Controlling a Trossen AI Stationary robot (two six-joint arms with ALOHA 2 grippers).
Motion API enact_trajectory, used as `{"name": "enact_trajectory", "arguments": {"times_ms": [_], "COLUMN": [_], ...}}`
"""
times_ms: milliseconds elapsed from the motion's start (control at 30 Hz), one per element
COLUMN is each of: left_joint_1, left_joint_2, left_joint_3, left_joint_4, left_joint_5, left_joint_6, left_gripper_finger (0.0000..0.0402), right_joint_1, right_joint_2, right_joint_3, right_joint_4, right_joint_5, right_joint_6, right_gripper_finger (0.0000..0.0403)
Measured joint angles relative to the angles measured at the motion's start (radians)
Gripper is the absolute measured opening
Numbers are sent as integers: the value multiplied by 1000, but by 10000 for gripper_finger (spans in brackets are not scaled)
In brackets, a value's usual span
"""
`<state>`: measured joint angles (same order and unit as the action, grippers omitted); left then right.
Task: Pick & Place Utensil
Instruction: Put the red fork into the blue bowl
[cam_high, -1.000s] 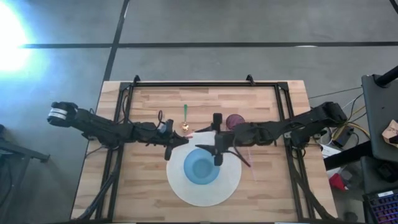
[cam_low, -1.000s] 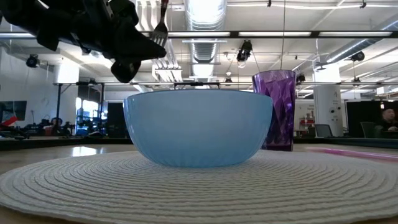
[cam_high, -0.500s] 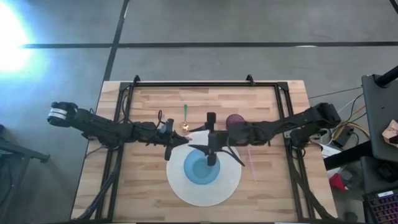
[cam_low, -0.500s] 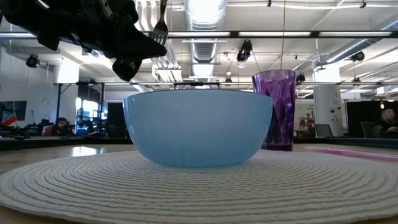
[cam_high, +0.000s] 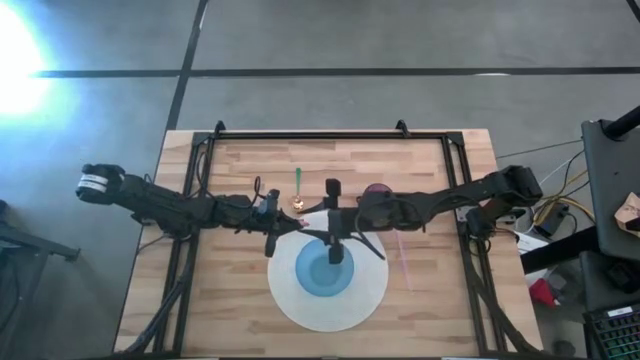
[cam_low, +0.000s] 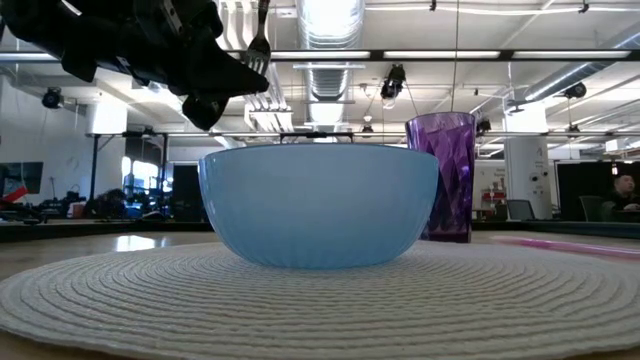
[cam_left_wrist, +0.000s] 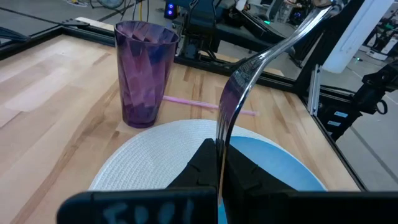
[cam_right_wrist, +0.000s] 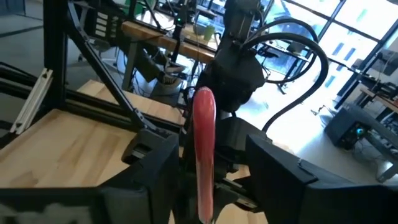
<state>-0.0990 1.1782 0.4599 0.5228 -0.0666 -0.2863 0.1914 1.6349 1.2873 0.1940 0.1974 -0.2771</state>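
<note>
Fork (cam_high: 314, 218) first: from above, you see it hanging over the table between the two grippers, just behind the blue bowl (cam_high: 325, 275) on the round white mat (cam_high: 365, 295). The left gripper (cam_high: 288, 226) is clamped on one end. The right gripper (cam_high: 333, 222) stands wide, one finger on each side of the other end. A purple cup (cam_high: 377, 190) and a pink straw (cam_high: 404, 258) lie on the right arm's side.

At table height, your bowl fills the middle and the cup stands behind it. The fork's tines show high up beside a dark arm.

Your left wrist camera shows the fork pinched tight between the closed fingers, rising in a curve above mat and bowl.

Your right wrist camera shows the fork's pink handle between the spread fingers (cam_right_wrist: 283, 177). Whether they touch it, you cannot tell.
</note>
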Motion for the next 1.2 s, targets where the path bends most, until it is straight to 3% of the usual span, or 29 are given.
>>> {"name": "enact_trajectory", "arguments": {"times_ms": [400, 933, 1200], "left_joint_1": [2, 6, 6], "left_joint_2": [1, 1, 1], "left_joint_3": [0, 0, 0], "left_joint_4": [0, -14, -24], "left_joint_5": [-5, -1, -3], "left_joint_6": [-2, 5, 30], "left_gripper_finger": [0, 25, 77], "right_joint_1": [-7, -7, -7], "right_joint_2": [-3, -5, -42], "right_joint_3": [0, 0, 0], "right_joint_4": [-5, -30, -86], "right_joint_5": [0, 7, 15], "right_joint_6": [4, 23, 23], "right_gripper_finger": [26, 25, 25]}}
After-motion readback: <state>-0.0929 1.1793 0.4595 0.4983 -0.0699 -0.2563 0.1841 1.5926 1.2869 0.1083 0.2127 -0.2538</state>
